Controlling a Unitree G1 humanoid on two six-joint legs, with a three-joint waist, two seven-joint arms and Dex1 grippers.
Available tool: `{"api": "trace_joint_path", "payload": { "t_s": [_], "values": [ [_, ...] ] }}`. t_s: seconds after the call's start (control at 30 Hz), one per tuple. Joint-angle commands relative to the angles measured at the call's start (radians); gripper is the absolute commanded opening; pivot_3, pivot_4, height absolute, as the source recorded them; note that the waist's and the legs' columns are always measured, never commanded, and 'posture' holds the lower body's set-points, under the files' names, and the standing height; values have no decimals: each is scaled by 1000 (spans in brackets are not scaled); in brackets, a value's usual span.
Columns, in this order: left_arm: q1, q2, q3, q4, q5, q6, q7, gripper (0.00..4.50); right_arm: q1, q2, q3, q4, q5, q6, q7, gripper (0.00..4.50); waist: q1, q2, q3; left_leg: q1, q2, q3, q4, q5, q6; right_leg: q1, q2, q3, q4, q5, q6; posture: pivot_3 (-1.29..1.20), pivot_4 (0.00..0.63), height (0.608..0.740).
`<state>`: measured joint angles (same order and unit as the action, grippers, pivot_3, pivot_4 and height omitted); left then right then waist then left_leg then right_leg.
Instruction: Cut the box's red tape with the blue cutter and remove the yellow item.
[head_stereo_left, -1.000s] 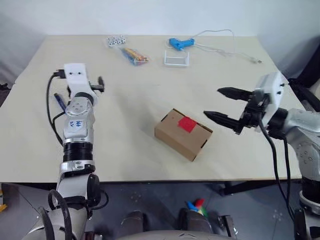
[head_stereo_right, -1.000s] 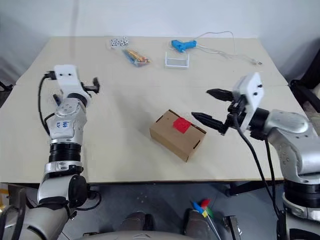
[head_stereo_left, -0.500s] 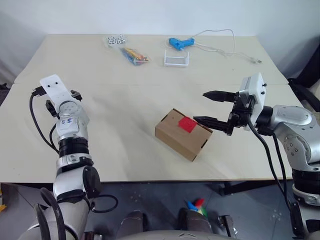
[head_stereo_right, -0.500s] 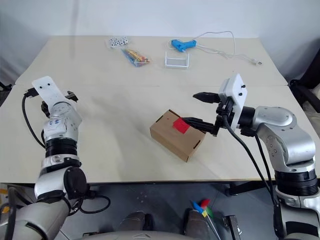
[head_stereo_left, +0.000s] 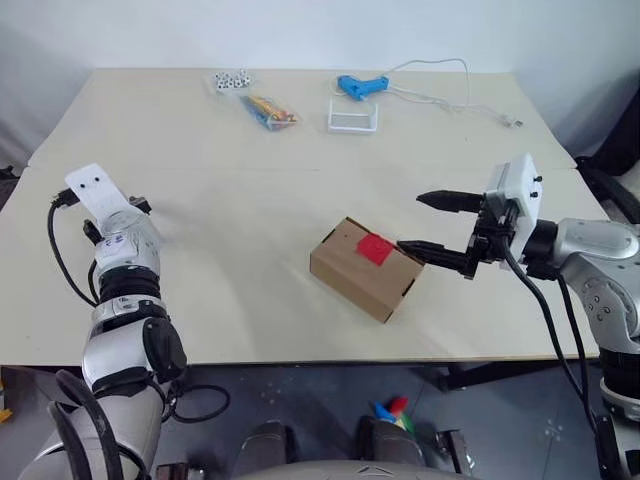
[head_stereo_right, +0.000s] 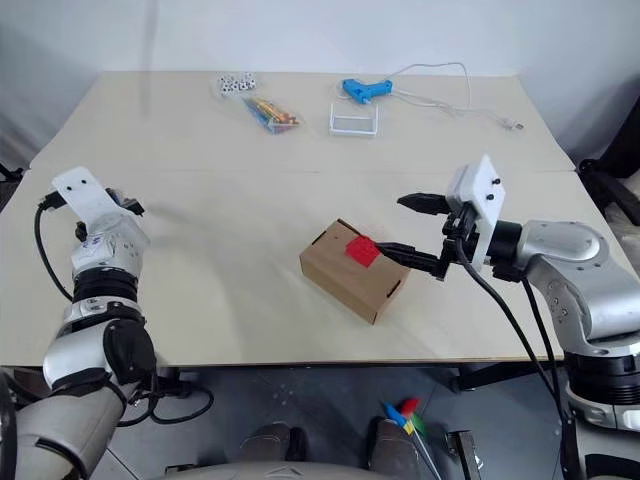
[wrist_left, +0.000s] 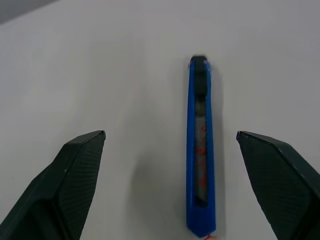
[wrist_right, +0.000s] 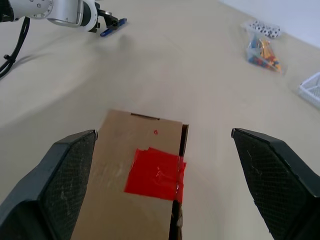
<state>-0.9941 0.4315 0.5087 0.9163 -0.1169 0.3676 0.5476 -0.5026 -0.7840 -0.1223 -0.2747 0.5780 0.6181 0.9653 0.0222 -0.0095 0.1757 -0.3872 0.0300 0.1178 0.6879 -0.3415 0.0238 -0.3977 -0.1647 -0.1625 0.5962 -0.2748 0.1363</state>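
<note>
Your left tool (wrist_left: 170, 185) hangs wide open over the blue cutter (wrist_left: 200, 150) lying on the worktop (head_stereo_left: 250, 200). Your right tool (head_stereo_left: 432, 222) gapes empty beside the box (head_stereo_left: 365, 268), red tape (head_stereo_left: 375, 248) intact.

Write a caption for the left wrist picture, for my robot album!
Open left gripper poised over the blue cutter, which lies flat on the table between its fingers.

beige table (head_stereo_left: 250, 220) — box (head_stereo_left: 366, 268), blue cutter (wrist_left: 200, 150), glue gun (head_stereo_left: 361, 87), white tray (head_stereo_left: 353, 118)
</note>
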Motion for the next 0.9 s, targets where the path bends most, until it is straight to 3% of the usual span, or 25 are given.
{"api": "trace_joint_path", "payload": {
  "t_s": [0.03, 0.33, 0.47, 0.7, 0.9],
  "values": [
    [4, 17, -15, 13, -12, -29, -42, 4457, -12, -12, -25, -34, 16, 1, -9, 4500, 0, 0, 0, 0, 0, 0, 0, 0, 0, 0, 0, 0, 0, 0, 0, 0, 150, 740],
    [10, 21, -26, 34, -10, -31, -37, 4457, -16, -16, -24, -25, 12, -3, -8, 4500, 0, 0, 0, 0, 0, 0, 0, 0, 0, 0, 0, 0, 0, 0, 0, 0, 150, 740],
    [24, 17, -21, 21, -15, -2, -19, 3626, -17, -17, -24, -20, 8, -4, -12, 4500, -1, 0, 0, 0, 0, 0, 0, 0, 0, 0, 0, 0, 0, 0, 0, 0, 150, 740],
    [46, 10, -21, -6, -29, 33, -22, 3626, -25, -16, -20, -13, 2, -3, -19, 4500, -2, 0, 0, 1, 0, 1, 0, 0, 0, 0, 0, 1, 1, 0, 0, 0, 150, 740],
    [54, 11, -17, -14, -38, 47, -16, 1838, -32, -16, -16, -10, -1, 1, -22, 4500, -7, 0, 0, 1, 0, 1, 0, 0, 0, 0, 0, 1, 1, 0, 0, 0, 150, 740]
  ]
}}
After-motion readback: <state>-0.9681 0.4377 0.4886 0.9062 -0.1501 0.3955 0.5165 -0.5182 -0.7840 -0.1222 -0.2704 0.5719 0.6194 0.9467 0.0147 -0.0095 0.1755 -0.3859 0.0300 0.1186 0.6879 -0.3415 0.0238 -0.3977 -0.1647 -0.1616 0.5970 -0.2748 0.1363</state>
